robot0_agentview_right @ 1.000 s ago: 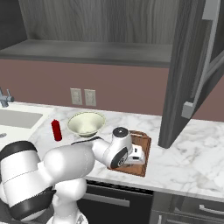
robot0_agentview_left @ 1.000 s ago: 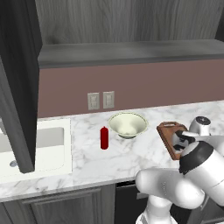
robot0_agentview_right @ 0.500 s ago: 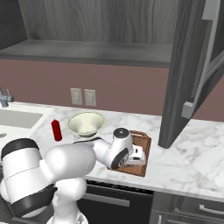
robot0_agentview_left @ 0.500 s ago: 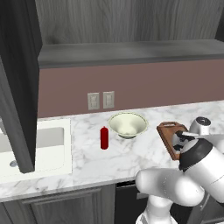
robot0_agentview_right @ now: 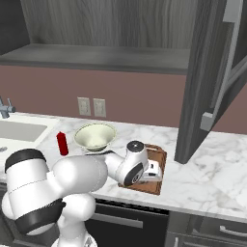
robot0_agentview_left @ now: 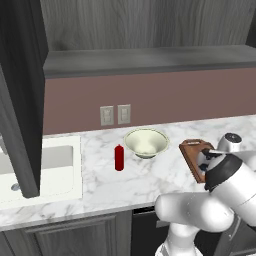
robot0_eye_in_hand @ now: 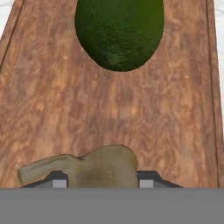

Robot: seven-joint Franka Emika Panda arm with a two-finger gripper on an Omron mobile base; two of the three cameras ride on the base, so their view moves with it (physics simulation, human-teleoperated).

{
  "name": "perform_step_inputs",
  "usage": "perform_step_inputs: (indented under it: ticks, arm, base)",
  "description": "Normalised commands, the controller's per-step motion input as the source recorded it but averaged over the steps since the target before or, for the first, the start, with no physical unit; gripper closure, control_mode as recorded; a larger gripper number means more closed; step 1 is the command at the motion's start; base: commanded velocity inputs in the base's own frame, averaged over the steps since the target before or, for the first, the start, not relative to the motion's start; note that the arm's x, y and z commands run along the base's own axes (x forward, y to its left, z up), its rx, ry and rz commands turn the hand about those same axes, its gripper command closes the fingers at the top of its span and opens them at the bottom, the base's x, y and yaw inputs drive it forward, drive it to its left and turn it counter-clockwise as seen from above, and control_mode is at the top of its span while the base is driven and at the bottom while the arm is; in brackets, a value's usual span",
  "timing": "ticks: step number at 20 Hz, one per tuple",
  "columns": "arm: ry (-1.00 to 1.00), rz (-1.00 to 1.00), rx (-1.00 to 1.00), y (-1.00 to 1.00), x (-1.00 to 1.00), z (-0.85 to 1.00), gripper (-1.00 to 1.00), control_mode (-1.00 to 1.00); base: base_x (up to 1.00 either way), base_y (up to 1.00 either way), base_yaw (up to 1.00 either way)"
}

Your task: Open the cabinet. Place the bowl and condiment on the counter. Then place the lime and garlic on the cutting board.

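Observation:
In the hand view the dark green lime (robot0_eye_in_hand: 119, 33) lies on the reddish-brown cutting board (robot0_eye_in_hand: 52, 100). Nearer the camera, the brownish garlic (robot0_eye_in_hand: 103, 168) sits low on the wood between my gripper's (robot0_eye_in_hand: 103, 183) two tips. Whether the tips still press on it I cannot tell. From the right base view my gripper (robot0_agentview_right: 153, 171) points down over the cutting board (robot0_agentview_right: 157, 157). The cream bowl (robot0_agentview_left: 145, 142) and the red condiment (robot0_agentview_left: 119, 157) stand on the marble counter (robot0_agentview_left: 100, 185). The cabinet (robot0_agentview_right: 212, 72) doors hang open.
A sink (robot0_agentview_left: 50, 165) is set into the counter at the left, with a faucet (robot0_agentview_right: 5, 107) behind it. Two wall outlets (robot0_agentview_left: 114, 115) sit above the bowl. The open left cabinet door (robot0_agentview_left: 20, 75) juts out over the sink.

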Motion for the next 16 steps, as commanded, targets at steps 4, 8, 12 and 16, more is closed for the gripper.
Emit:
perform_step_inputs:
  ticks: [4, 8, 12, 16]
  arm:
    - [0.0, 0.0, 0.0, 0.0, 0.01, 0.0, -1.0, -1.0]
    - [-0.05, 0.0, 0.0, 0.12, 0.0, 0.0, -1.0, -1.0]
    - [-0.08, 0.0, 0.0, 0.29, 0.0, 0.01, -1.0, -1.0]
    - [-0.08, -0.01, 0.0, 0.31, 0.0, 0.17, -1.0, -1.0]
  base:
    - [0.0, 0.0, 0.0]
    - [0.0, 0.0, 0.0]
    - [0.0, 0.0, 0.0]
    - [0.0, 0.0, 0.0]
